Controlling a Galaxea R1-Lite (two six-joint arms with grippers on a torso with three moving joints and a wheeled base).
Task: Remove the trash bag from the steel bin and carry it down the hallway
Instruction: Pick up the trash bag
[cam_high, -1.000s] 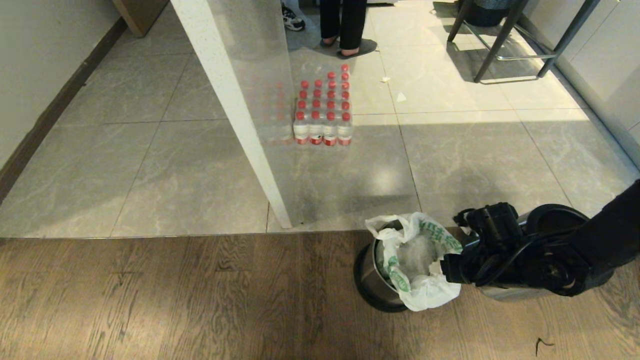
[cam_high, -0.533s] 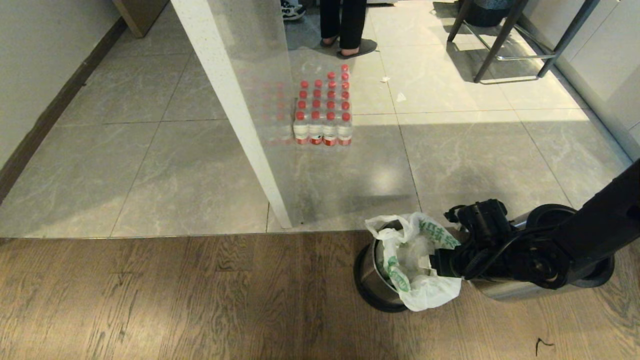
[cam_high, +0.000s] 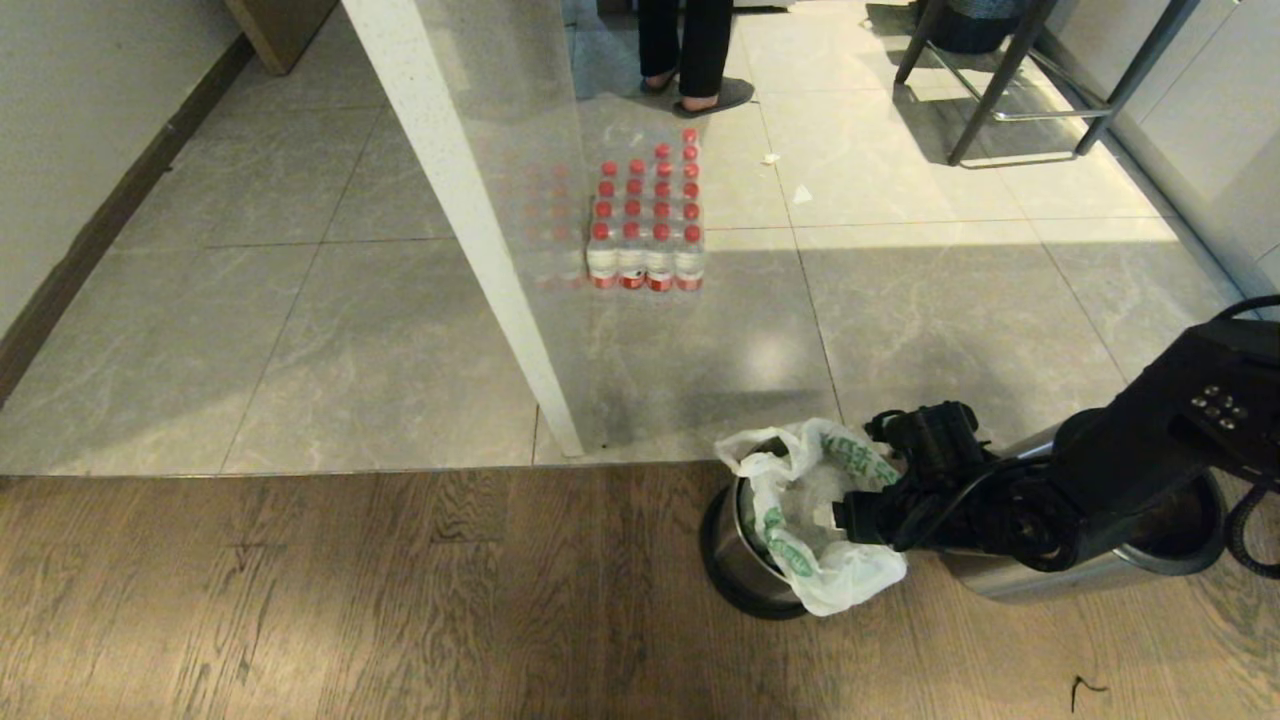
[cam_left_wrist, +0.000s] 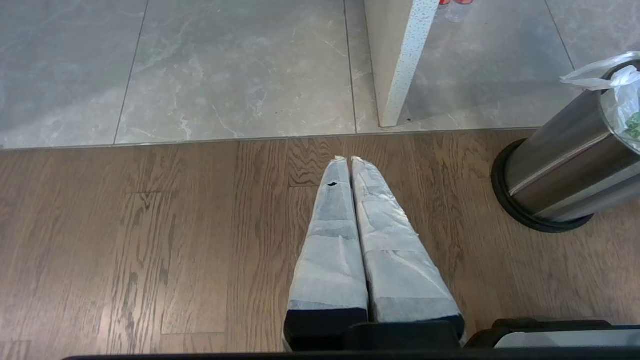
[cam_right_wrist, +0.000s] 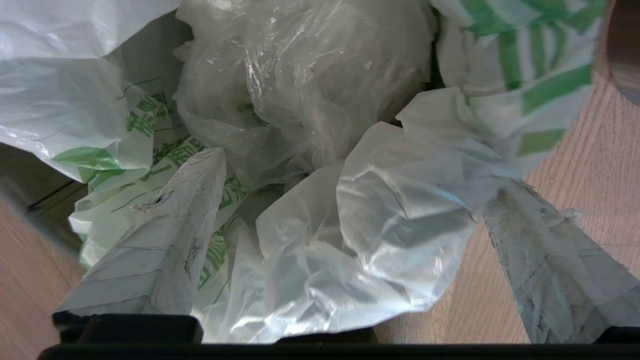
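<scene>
Reaching step: right gripper (cam_right_wrist: 350, 220), fingers spread, straddles the trash bag (cam_high: 815, 530) in the steel bin (cam_high: 735, 555); next, pinch; left gripper (cam_left_wrist: 350, 162) pressed together, idle.

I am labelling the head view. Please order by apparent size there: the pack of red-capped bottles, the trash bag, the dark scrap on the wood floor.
1. trash bag: largest.
2. pack of red-capped bottles: smaller; the pack stands farther away.
3. dark scrap: clearly smallest.
</scene>
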